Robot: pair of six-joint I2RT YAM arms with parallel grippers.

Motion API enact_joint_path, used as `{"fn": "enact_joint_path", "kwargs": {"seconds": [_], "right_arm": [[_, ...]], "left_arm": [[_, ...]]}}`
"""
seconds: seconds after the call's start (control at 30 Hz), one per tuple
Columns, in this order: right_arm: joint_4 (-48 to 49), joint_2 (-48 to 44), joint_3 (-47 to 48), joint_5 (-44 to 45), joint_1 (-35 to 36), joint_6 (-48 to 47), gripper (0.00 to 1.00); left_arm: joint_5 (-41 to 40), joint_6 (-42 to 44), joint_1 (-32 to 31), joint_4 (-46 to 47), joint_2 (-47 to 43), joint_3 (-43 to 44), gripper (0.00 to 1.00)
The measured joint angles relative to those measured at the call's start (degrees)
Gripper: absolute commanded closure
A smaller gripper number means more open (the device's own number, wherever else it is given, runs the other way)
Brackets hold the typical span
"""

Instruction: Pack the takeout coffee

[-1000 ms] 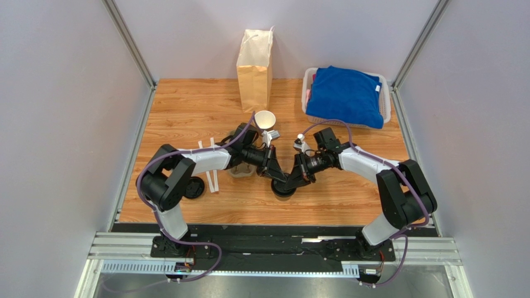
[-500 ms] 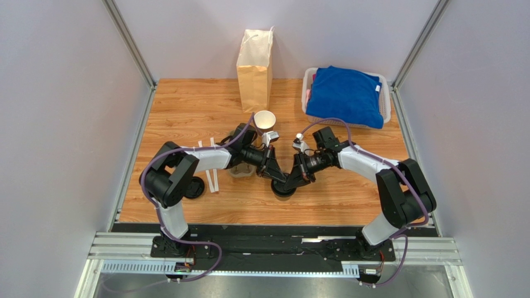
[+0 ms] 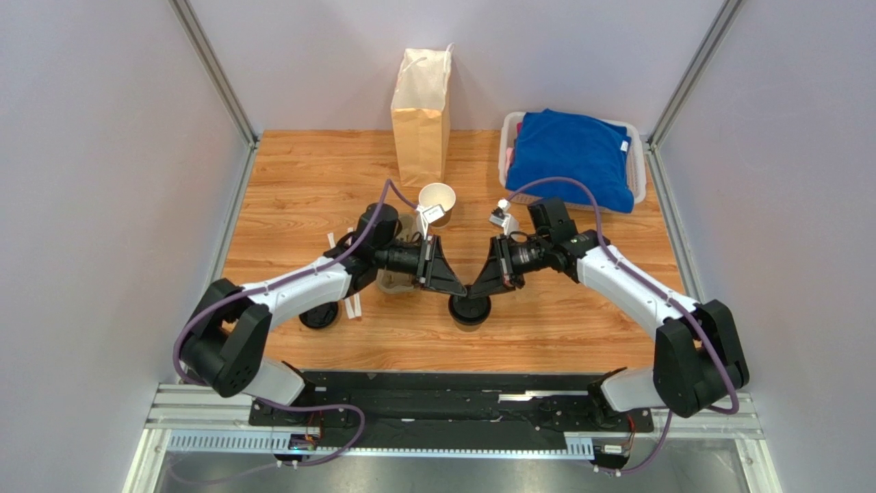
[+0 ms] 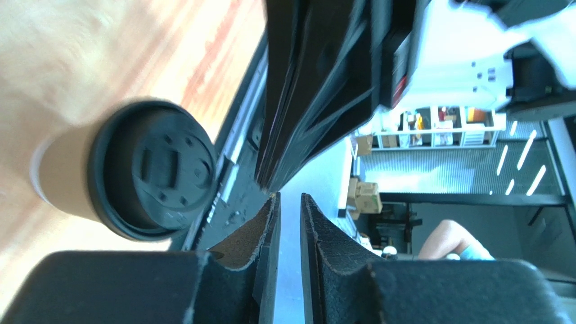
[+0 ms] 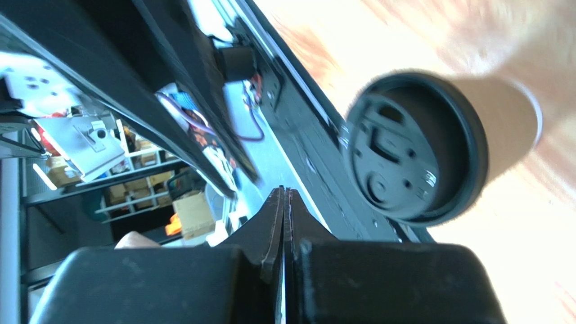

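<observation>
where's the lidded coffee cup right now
Top view: the takeout coffee stands mid-table, just on the near side of the left gripper and right gripper.

The left arm [image 3: 298,290] reaches from its base in toward the middle, bent at the elbow. The right arm [image 3: 629,290] does the same from the other side. The left claw [image 3: 450,277] and the right claw [image 3: 485,277] point at each other and slant down, with their tips close together. The left claw's fingers [image 4: 260,236] are nearly closed, with a thin gap and nothing in it. The right claw's fingers [image 5: 267,229] are pressed together and hold nothing.
</observation>
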Motion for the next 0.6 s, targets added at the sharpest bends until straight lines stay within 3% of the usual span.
{"fn": "enact_joint_path", "kwargs": {"seconds": [0.23,0.6], "right_arm": [[4.2,2.8,2.2,1.6,0.0,3.5,1.0],[9.1,9.7,-0.1,3.3,0.0,6.8,1.0]], "left_arm": [[-3.4,0.0,-4.1,-1.2,-0.8,-4.7,0.82],[-6.2,1.1,-4.4,-2.3,4.7,-4.9,0.83]]}}
